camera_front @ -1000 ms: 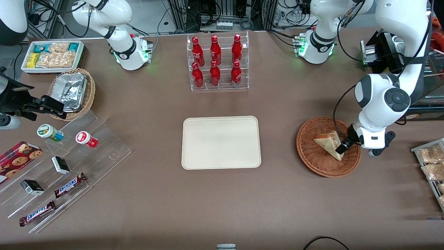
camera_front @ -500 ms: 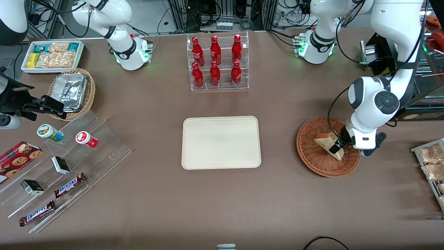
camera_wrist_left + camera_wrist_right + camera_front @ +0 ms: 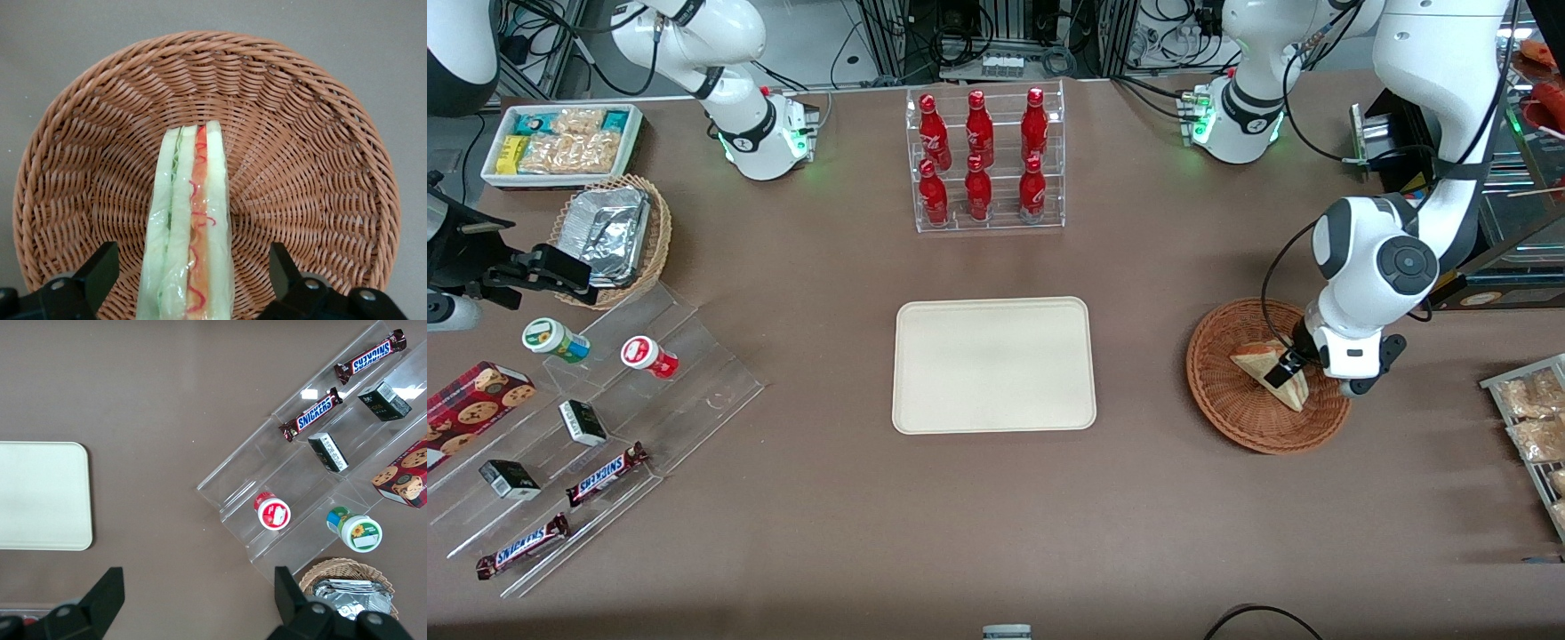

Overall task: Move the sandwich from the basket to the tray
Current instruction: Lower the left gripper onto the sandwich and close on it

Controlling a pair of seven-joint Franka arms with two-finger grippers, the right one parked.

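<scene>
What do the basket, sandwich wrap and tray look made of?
Basket: woven wicker, matte reddish-brown strands. Sandwich: soft white bread, apparently in glossy clear film. Tray: smooth matte cream, likely plastic. Gripper straddles the sandwich, open.

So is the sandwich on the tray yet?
No, the sandwich lies in the basket, between the open gripper's fingers, while the tray holds nothing.
</scene>
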